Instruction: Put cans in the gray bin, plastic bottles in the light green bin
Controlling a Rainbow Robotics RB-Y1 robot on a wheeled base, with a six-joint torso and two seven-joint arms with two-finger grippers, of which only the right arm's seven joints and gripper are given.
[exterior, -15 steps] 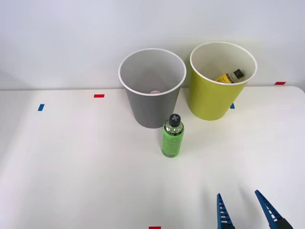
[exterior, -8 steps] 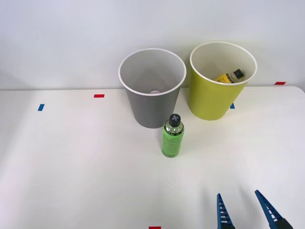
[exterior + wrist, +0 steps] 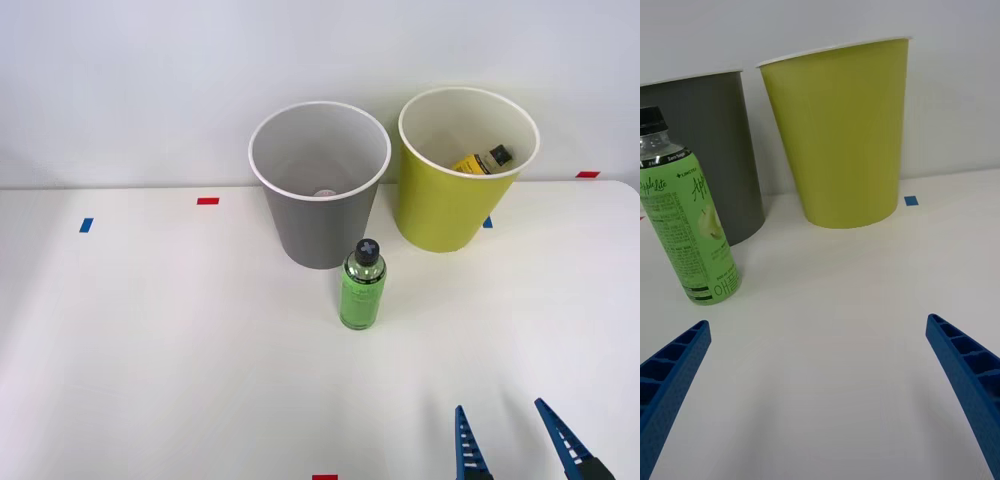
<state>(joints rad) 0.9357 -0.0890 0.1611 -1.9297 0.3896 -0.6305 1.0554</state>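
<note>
A green-labelled plastic bottle (image 3: 362,287) (image 3: 690,225) with a black cap stands upright on the white table, just in front of the gray bin (image 3: 319,185) (image 3: 726,150). To the gray bin's right stands the light green bin (image 3: 463,170) (image 3: 841,131), and a yellow-labelled bottle (image 3: 482,161) lies inside it. Something small and pale (image 3: 323,194) rests at the gray bin's bottom; I cannot tell what it is. My right gripper (image 3: 510,442) (image 3: 820,382) hovers open near the table's front edge, to the right of and nearer than the green bottle, with nothing between its fingers.
Small red (image 3: 208,201) and blue (image 3: 86,225) tape marks dot the table, with another red one (image 3: 325,477) at the front edge. A plain white wall rises behind the bins.
</note>
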